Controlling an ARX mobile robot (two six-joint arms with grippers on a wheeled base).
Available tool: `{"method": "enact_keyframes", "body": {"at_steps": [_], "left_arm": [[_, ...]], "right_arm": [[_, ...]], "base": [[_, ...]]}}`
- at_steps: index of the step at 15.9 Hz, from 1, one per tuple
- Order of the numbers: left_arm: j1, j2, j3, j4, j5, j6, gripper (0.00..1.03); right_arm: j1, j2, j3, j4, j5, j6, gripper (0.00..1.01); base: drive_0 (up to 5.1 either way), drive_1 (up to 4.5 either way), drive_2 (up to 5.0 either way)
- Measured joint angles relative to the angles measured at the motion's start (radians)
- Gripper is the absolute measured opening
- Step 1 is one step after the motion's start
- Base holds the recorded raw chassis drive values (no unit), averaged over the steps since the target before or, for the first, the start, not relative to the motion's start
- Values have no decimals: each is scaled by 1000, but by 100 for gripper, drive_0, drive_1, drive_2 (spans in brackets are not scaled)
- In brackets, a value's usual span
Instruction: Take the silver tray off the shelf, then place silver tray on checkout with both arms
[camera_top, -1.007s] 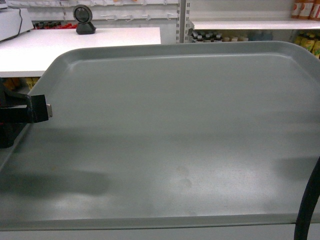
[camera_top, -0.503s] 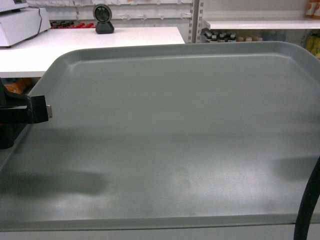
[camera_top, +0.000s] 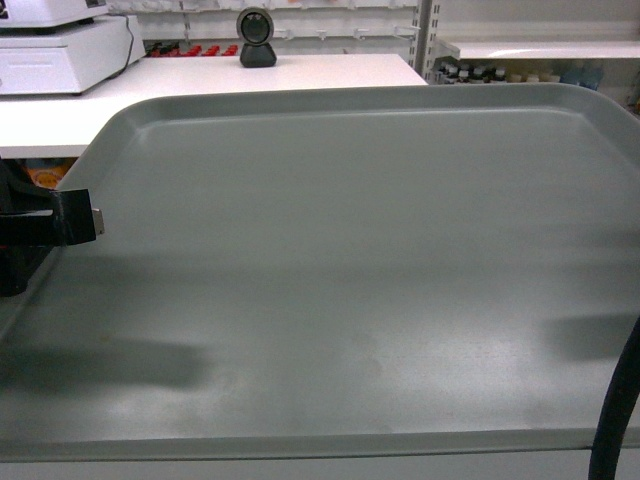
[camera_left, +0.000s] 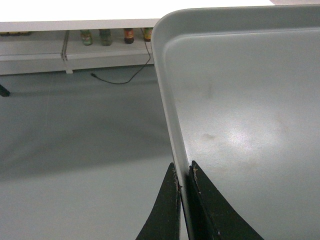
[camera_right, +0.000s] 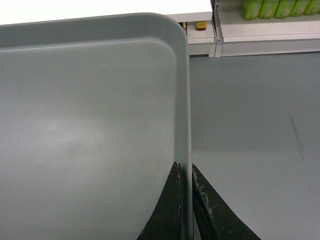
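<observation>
The tray (camera_top: 340, 270) hangs level in the air short of the desk (camera_top: 200, 90), because the left gripper (camera_left: 183, 186) and right gripper (camera_right: 185, 176) pinch opposite rims.

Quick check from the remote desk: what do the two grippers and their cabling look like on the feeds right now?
Both are black. The left gripper and right gripper each show two flat, tapering, wedge-shaped jaws with scuffed, pale-flecked edges. In the head view the left one looks like a boxy black block with a small silver tab, and a thick black cable curves at the right edge.
</observation>
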Motion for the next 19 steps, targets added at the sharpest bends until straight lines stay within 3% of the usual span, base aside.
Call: {"method": "enact_keyframes", "body": {"at_steps": [17, 19], "left_arm": [[1, 0, 0, 2, 0, 3, 4], [1, 0, 0, 0, 0, 3, 4]], "right_arm": [[0, 1, 2, 0, 0, -1, 3], [0, 1, 2, -1, 0, -1, 3]], "base": [[-31, 12, 12], [-6, 379, -391]]}}
